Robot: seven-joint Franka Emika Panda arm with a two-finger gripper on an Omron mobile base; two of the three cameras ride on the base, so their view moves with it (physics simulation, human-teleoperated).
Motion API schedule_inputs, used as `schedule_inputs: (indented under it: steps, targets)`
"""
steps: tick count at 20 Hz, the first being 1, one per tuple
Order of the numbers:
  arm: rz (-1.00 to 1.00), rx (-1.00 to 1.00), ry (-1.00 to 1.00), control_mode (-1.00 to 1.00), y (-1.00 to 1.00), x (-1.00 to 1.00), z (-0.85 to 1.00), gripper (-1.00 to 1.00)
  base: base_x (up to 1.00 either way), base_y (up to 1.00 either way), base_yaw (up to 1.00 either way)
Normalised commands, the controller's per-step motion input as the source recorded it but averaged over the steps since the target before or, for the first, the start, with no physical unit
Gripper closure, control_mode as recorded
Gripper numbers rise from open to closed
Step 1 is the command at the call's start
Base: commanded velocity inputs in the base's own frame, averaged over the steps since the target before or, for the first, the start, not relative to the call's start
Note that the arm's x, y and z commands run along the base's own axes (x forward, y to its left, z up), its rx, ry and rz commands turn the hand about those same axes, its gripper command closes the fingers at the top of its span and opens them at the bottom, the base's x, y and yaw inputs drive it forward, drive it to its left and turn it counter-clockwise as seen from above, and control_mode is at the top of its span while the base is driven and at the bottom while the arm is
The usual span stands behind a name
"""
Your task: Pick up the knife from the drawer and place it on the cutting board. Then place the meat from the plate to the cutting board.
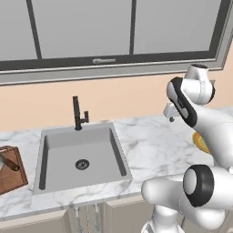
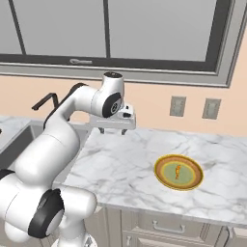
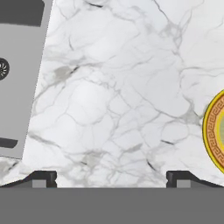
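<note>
I can read no words, numbers, labels or brand marks anywhere around me. The plate (image 2: 179,172) to my right on the worktop (image 2: 120,169) carries a patterned rim, perhaps a key design, but it is ornament and not lettering.

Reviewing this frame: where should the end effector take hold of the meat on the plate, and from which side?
Probably from straight above, closing across the narrow width at mid-length. The meat is a small elongated piece lying flat in the centre of the plate, whose raised rim blocks a sideways approach. The end effector, open, hovers over bare counter beside it.
</note>
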Motion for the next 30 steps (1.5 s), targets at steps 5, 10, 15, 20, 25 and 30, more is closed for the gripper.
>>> schedule_inputs:
  steps: [5, 10, 15, 20, 25, 30]
  targets:
    - [0.00, 0.00, 0.00, 1.00, 0.00, 0.00, 0.00, -1.00, 0.43, -0.95, -0.29]
    - [0.00, 0.00, 0.00, 1.00, 0.00, 0.00, 0.00, -1.00, 0.46, -0.87, -0.50]
    - [0.00, 0.00, 0.00, 1.00, 0.00, 0.00, 0.00, -1.00, 0.37, -0.99, -0.41]
    - [0.00, 0.00, 0.00, 1.00, 0.00, 0.00, 0.00, -1.00, 0.00, -0.99, -0.04]
    - [0.00, 0.00, 0.00, 1.00, 0.00, 0.00, 0.00, -1.00, 0.00, -0.85, 0.05]
    - [0.00, 0.00, 0.00, 1.00, 0.00, 0.00, 0.00, -1.00, 0.52, -0.98, 0.13]
